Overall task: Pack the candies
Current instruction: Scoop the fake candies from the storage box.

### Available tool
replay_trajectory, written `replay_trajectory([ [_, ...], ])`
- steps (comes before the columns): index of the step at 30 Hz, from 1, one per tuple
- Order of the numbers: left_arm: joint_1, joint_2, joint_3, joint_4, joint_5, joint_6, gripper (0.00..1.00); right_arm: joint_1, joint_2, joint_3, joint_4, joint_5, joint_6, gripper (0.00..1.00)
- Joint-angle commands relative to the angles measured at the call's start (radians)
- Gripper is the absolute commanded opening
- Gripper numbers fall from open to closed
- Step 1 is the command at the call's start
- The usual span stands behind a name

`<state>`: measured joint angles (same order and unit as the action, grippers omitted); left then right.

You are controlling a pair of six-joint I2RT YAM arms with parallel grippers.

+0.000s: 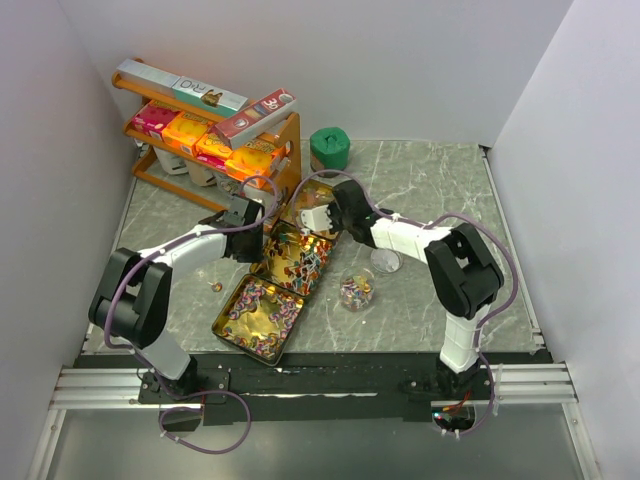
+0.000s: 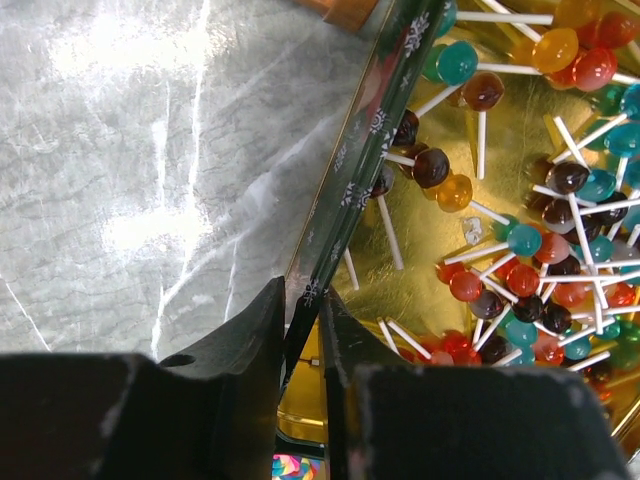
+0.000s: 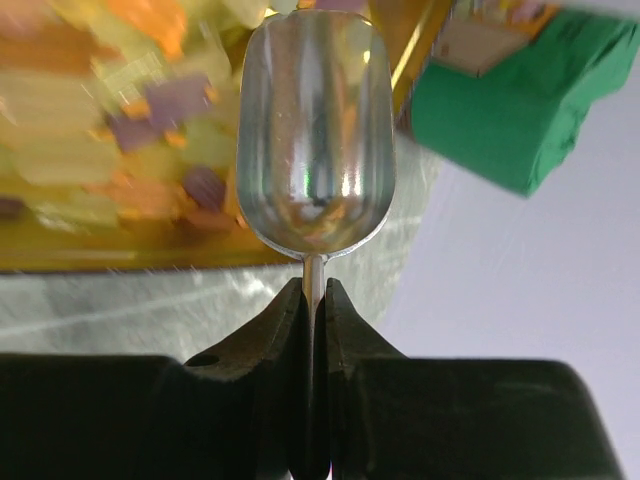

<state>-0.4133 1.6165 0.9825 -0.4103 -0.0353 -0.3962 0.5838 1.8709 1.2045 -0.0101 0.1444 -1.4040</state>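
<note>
While the left tool (image 2: 300, 300) pinches the tin (image 2: 365, 150) by its rim, the right tool (image 3: 313, 295) clamps the scoop (image 3: 313, 140) by its handle. Loose candies (image 2: 520, 240) lie inside the tin.

Both arms bend at the elbow and lean inward. The left arm (image 1: 190, 243) stretches forward and right, its left gripper (image 2: 305, 300) pinched on the rim of the tin (image 2: 365, 150). The right arm (image 1: 410, 236) angles left, its right gripper (image 3: 314, 295) clamped tight on the thin handle of the scoop (image 3: 314, 150).
</note>
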Motion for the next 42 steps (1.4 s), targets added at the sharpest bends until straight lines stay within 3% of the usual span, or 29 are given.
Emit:
replay_trajectory([
  [1, 0.004, 0.016, 0.042, -0.004, 0.012, -0.007, 0.18, 0.021, -0.003, -0.003, -0.027, -0.132, 0.049, 0.0],
  [20, 0.004, 0.039, 0.07, -0.005, 0.021, -0.004, 0.08, 0.048, 0.057, 0.033, -0.122, -0.351, 0.169, 0.0],
  [42, 0.004, 0.034, 0.065, 0.007, 0.028, -0.004, 0.05, 0.09, 0.132, 0.188, -0.303, -0.562, 0.346, 0.0],
])
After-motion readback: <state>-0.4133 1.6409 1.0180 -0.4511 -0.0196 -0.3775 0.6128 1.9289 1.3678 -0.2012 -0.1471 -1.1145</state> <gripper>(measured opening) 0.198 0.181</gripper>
